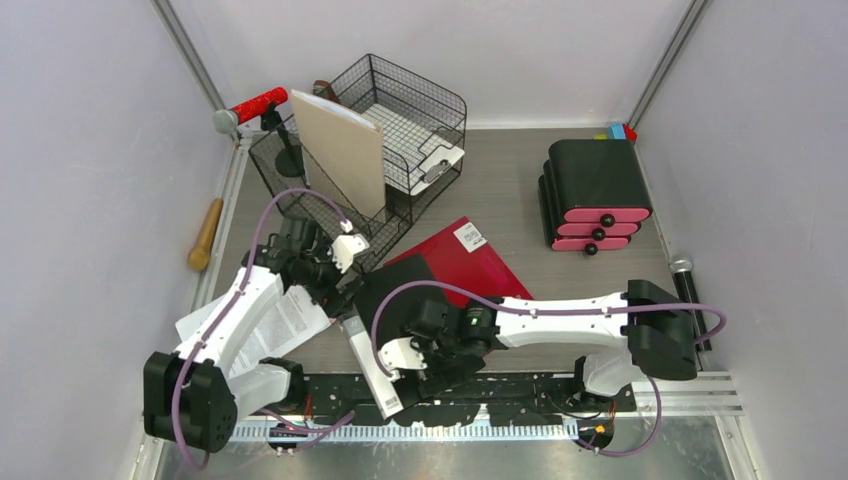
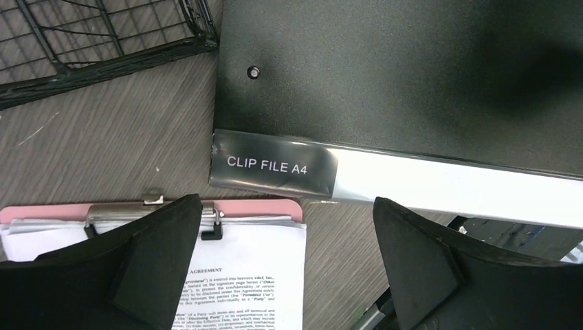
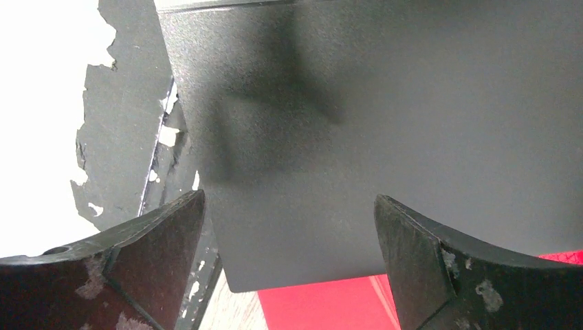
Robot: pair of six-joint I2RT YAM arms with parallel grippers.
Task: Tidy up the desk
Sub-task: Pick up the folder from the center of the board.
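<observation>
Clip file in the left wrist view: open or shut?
Shut. The black clip file lies flat on the desk, cover closed, labelled spine showing, no pages visible.

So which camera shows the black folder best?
The left wrist view: the black folder lies clear, its label reading CLIP FILE A4. The top view has the folder mostly hidden under the arms. The right wrist view shows mostly plain black cover.

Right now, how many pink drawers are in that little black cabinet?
3, stacked in the black drawer unit at the far right of the desk: top drawer, middle drawer, bottom drawer. None looks hidden.
</observation>
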